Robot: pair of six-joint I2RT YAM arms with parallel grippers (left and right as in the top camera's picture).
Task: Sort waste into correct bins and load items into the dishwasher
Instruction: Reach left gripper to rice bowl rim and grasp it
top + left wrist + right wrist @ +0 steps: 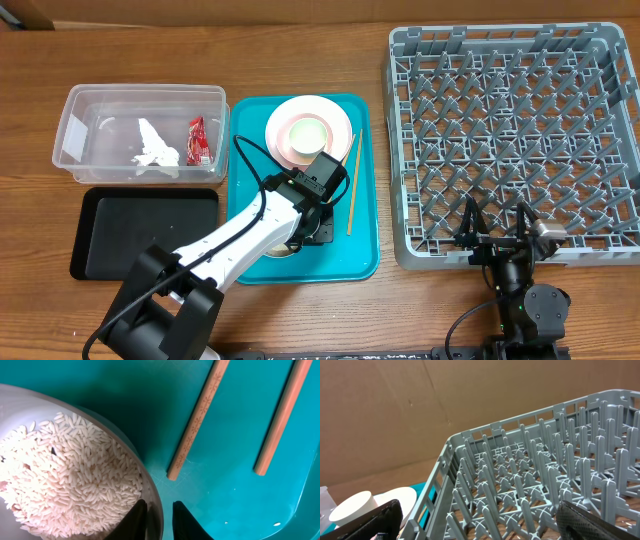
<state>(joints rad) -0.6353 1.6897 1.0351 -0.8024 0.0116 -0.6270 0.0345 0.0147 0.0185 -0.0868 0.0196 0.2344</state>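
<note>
Wooden tabletop (pixel 300 50) is carrying everything; our right gripper (pixel 495 222) is gaping at the near edge of the rack (pixel 510 120); our left gripper (pixel 159 520) is astride the rim of the bowl (pixel 150 489) of rice (pixel 65 475) on the teal tray (pixel 235 500); tissue (pixel 155 150) and wrapper (pixel 197 140) are lying in the tub (pixel 75 140).

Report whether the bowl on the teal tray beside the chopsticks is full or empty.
Not empty: the bowl holds a heap of white rice grains covering its visible inside in the left wrist view. How deep the heap goes, cannot tell.
</note>
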